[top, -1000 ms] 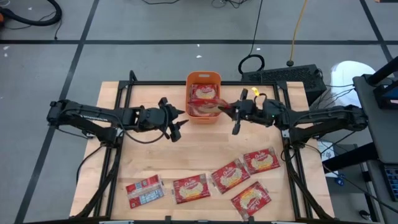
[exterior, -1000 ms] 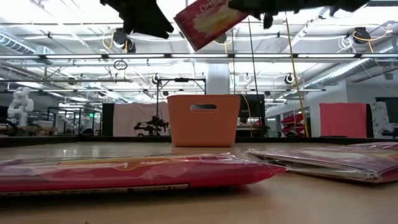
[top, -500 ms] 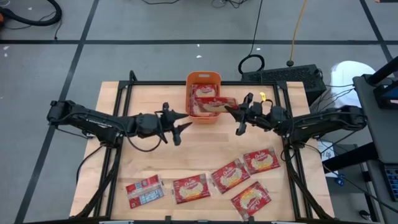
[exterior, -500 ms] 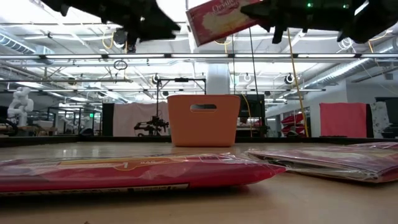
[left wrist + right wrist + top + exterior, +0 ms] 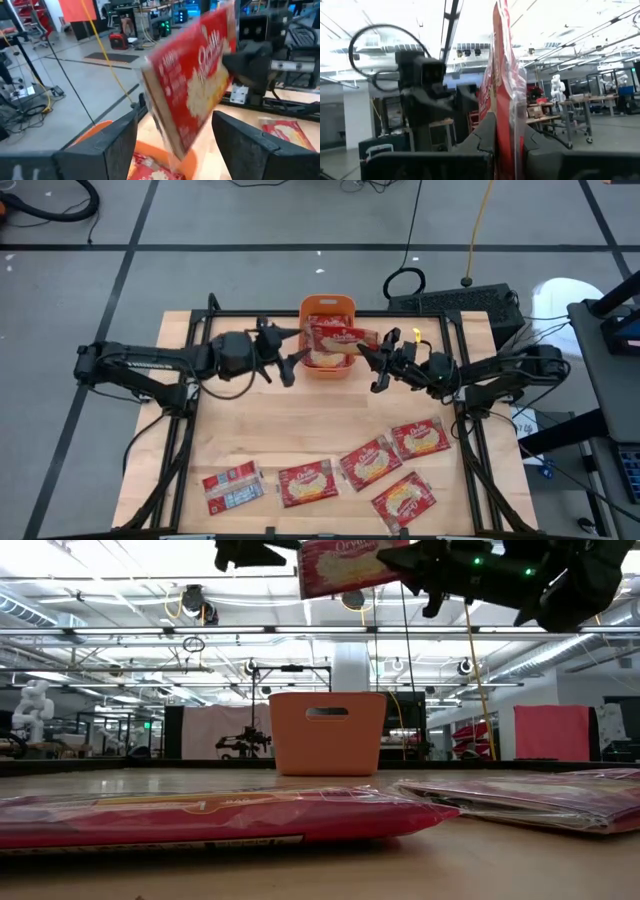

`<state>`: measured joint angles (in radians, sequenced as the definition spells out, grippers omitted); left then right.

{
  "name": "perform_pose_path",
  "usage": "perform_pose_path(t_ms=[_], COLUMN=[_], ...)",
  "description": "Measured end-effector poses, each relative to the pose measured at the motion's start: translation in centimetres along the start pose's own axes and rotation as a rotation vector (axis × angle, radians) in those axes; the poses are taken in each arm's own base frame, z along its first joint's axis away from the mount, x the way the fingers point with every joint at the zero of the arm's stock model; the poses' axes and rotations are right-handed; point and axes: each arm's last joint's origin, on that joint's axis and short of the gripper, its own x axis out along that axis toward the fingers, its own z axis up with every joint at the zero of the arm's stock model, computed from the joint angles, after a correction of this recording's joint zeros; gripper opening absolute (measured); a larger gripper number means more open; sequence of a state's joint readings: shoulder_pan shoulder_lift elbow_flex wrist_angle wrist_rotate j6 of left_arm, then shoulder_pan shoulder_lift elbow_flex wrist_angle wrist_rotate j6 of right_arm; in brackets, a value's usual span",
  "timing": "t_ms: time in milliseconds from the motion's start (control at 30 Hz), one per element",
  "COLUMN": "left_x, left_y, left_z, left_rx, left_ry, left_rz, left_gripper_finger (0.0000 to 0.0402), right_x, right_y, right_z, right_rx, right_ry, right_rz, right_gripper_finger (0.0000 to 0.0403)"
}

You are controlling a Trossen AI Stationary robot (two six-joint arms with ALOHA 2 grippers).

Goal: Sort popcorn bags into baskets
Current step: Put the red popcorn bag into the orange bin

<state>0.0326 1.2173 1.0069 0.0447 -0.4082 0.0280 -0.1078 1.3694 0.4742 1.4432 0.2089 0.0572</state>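
— Orange plastic, rounded corners: basket (image 5: 327,308) at the far edge of the pale wood table (image 5: 240,435), packets already lying inside.
— Held above it?
— Glossy red popcorn bag (image 5: 338,340), flat and rectangular, cream oval label up — pinched at one end by the right gripper (image 5: 366,356), fingers clamped on both faces. Hanging over the basket's right half, well clear of the rim in the low view.
— And the left gripper (image 5: 289,361)?
— Spread wide, holding nothing, just beside the basket's left wall, facing the held bag's free end.
— On the table?
— Five more packets (image 5: 368,461) along the near side, crinkly film; four label-up, the leftmost one (image 5: 232,486) showing grey-blue print.
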Motion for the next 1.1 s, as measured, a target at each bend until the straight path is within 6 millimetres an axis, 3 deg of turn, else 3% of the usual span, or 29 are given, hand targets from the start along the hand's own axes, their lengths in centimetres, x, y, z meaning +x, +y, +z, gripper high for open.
perform_pose_path(t_ms=[133,567,900,1100], left_x=[-0.5,-0.6,-0.2,0.7], left_y=[0.2,-0.6,0.3,1.5], left_z=[1.4,1.2,1.8,3.6], left_rx=[0.018,0.132,0.13,0.178], left_ry=[0.054,0.063,0.018,0.106], left_rz=[-0.022,-0.057,-0.057,-0.06], left_gripper_finger=[0.0258,0.0224,0.0298,0.0318], right_x=[0.1,0.0,0.0,0.0], right_y=[0.0,0.8,1.0,1.0], right_z=[-0.9,-2.6,-3.3,-3.7], right_rx=[0.009,0.083,0.075,0.061], right_ry=[0.029,0.023,0.057,0.096], right_rz=[0.001,0.031,0.036,0.033], right_gripper_finger=[0.0009,0.0009,0.0009,0.0009])
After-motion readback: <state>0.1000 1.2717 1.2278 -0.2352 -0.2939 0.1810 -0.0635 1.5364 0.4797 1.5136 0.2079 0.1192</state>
